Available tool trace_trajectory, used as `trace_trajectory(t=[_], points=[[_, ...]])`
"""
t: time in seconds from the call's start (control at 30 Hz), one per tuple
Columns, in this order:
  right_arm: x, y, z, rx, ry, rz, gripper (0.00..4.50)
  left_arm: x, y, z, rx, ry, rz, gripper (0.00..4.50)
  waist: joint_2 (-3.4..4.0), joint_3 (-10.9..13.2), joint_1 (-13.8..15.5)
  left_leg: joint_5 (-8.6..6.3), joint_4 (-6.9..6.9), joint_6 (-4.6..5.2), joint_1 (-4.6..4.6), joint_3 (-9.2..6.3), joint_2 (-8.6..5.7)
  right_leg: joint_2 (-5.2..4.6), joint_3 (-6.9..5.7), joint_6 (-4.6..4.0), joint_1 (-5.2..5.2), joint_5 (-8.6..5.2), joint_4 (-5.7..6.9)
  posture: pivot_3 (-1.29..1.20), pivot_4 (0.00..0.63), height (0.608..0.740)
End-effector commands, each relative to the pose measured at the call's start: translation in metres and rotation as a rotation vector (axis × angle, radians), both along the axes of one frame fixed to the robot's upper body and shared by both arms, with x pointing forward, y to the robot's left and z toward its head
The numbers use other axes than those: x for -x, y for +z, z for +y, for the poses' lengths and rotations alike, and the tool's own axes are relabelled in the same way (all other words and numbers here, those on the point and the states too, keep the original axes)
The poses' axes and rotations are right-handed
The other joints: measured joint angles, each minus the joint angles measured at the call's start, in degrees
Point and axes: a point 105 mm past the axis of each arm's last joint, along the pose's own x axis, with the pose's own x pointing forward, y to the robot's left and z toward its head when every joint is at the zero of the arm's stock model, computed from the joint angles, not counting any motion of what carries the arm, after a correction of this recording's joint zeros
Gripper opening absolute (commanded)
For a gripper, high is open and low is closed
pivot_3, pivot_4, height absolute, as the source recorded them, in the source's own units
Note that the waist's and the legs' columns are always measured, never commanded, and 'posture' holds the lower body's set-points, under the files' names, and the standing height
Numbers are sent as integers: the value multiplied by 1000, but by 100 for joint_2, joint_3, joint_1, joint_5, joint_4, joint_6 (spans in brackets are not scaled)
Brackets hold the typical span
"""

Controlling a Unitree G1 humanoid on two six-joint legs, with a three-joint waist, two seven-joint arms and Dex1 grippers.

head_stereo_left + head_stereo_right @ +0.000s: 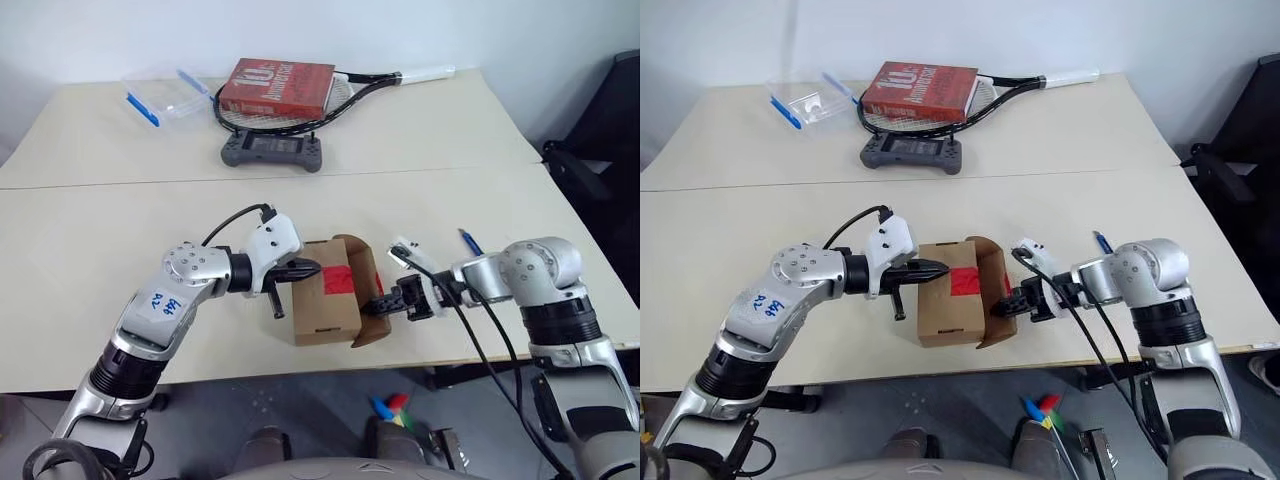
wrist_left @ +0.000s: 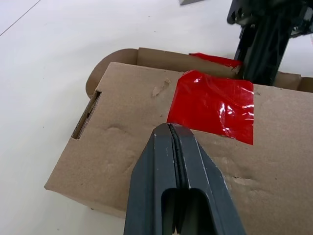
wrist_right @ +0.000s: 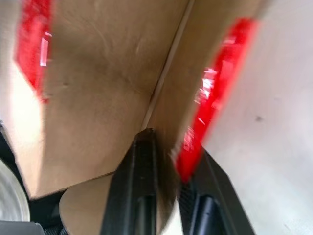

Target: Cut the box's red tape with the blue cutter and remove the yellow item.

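Head views: box (image 1: 325,305) sits near table's (image 1: 100,250) front edge, red tape (image 1: 338,280) on top, right-side flap (image 1: 366,290) standing open. L gripper (image 1: 303,270) clenched empty, tips resting on box top just beside the tape. R gripper (image 1: 377,305) at the open flap. Blue cutter (image 1: 470,242) lies on table behind R arm, apart from box. Far back: red book (image 1: 277,86), racket (image 1: 330,95), controller (image 1: 272,151), clear container (image 1: 170,98).

L wrist view: jaws pressed together over cardboard, tape (image 2: 215,105) just ahead.

R wrist view: fingers (image 3: 139,186) pinching the flap (image 3: 168,122), one each side; tape strip (image 3: 210,107) on its edge.
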Motion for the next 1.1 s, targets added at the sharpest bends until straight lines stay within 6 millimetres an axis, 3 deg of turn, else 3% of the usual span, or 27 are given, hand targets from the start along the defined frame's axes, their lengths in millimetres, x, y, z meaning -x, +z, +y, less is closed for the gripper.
trace_trajectory(t=[0.03, 0.13, 0.3, 0.53, 0.93, 1.1], points=[[-3, -16, 3, 69, -10, 29, 580, 4, -18, -3, -27, -8, 67, 0, -2, -2, -7, 0, 0, 0, 2, 0, 0, 0, 0, 0, 1, 0, 1, 0, 150, 740], [-8, -17, 1, 96, -27, 27, 25, 4, -17, -2, -17, -6, 60, 0, -2, -3, -11, 1, 1, -2, 6, 0, 0, 0, 0, 0, 4, 0, 4, 0, 150, 740], [-8, -6, -5, 86, -23, 13, 25, 6, -16, -1, 3, -9, 61, 0, -1, -3, -12, 1, 7, -2, 7, 0, 0, 0, 3, 0, 5, 0, 9, 0, 150, 740], [-14, 21, -31, 72, -84, -52, 25, 3, -17, -12, 86, -36, 61, 0, 4, 0, 137, -1, 9, 1, -8, -1, 0, -1, -3, 2, 1, 1, -2, 0, 150, 740], [-8, 94, -93, 241, -155, -205, 25, -17, -10, -72, 195, -128, -31, 0, 21, 16, 132, -5, 3, 6, -21, 6, -1, -1, -6, 10, -4, 6, -29, 0, 150, 740], [-6, 118, -93, 315, -123, -263, 25, -21, -10, -84, 230, -111, -55, 0, 20, 17, 136, -6, 1, 6, -25, 13, -1, -1, -4, 11, -12, 6, -35, 0, 150, 740]])
